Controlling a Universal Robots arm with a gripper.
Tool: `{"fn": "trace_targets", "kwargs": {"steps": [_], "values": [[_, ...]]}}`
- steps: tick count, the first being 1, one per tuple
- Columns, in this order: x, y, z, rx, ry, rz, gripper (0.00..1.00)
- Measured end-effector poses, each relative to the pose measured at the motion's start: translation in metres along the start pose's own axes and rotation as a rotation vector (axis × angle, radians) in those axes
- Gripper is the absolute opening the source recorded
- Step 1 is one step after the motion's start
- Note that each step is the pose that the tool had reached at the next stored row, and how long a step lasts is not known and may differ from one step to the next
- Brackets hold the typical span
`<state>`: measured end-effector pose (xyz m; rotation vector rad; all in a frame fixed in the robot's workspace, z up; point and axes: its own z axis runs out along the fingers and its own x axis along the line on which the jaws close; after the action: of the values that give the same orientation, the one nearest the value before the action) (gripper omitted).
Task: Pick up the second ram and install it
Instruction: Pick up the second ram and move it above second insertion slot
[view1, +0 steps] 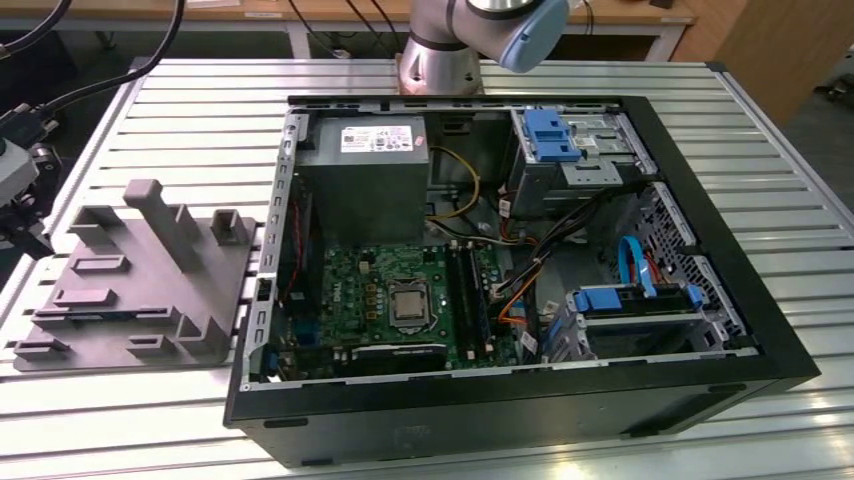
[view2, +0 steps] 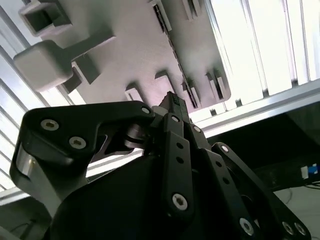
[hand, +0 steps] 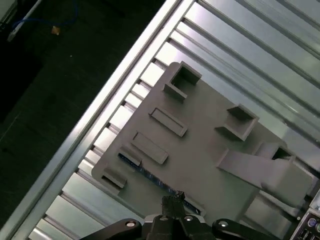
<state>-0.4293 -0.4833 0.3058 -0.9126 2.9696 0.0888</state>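
The second ram (hand: 150, 174) is a thin dark bluish stick lying in a slot along one edge of the grey fixture (hand: 200, 150). In the exterior view the ram shows as a faint blue strip (view1: 104, 313) on that fixture (view1: 134, 280), at the exterior view's left. My gripper (hand: 172, 200) hangs well above the fixture, its tip over the stick's length. The fingertips (view2: 172, 102) meet with nothing between them. The green motherboard (view1: 380, 290) lies inside the open case, with long black slot rails (view1: 467, 285) beside the processor socket.
The open black computer case (view1: 721, 330) fills the table's middle and right, holding a grey power supply (view1: 360, 180), blue drive brackets (view1: 550, 135) and loose cables. The fixture has one tall upright post (view1: 167, 220). The slatted metal table's edge (hand: 100, 115) drops to dark floor.
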Motion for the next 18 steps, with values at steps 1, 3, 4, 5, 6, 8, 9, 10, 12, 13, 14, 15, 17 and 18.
{"fn": "trace_targets", "kwargs": {"steps": [1, 3, 4, 5, 6, 8, 9, 10, 12, 13, 14, 15, 17, 18], "values": [[0.0000, 0.0000, 0.0003, -0.0008, 0.0009, -0.018, 0.10], [0.0000, 0.0000, 0.0009, -0.0026, 0.0025, -0.053, 0.10], [0.0001, -0.0001, 0.0012, -0.0035, 0.0033, -0.072, 0.10], [0.0001, -0.0001, 0.0015, -0.0044, 0.0041, -0.090, 0.10], [0.0001, -0.0001, 0.0019, -0.0053, 0.0049, -0.109, 0.10], [0.0001, -0.0001, 0.0026, -0.0070, 0.0066, -0.145, 0.10], [0.0001, -0.0001, 0.0030, -0.0079, 0.0074, -0.163, 0.10], [0.0002, -0.0001, 0.0033, -0.0088, 0.0083, -0.181, 0.10], [0.0002, -0.0002, 0.0041, -0.0104, 0.0100, -0.218, 0.10], [0.0002, -0.0002, 0.0045, -0.0113, 0.0108, -0.236, 0.10], [0.0002, -0.0002, 0.0050, -0.0122, 0.0116, -0.254, 0.10], [0.0003, -0.0002, 0.0054, -0.0130, 0.0124, -0.272, 0.10], [0.0003, -0.0003, 0.0063, -0.0147, 0.0141, -0.308, 0.10], [0.0003, -0.0003, 0.0068, -0.0156, 0.0149, -0.327, 0.10]]}}
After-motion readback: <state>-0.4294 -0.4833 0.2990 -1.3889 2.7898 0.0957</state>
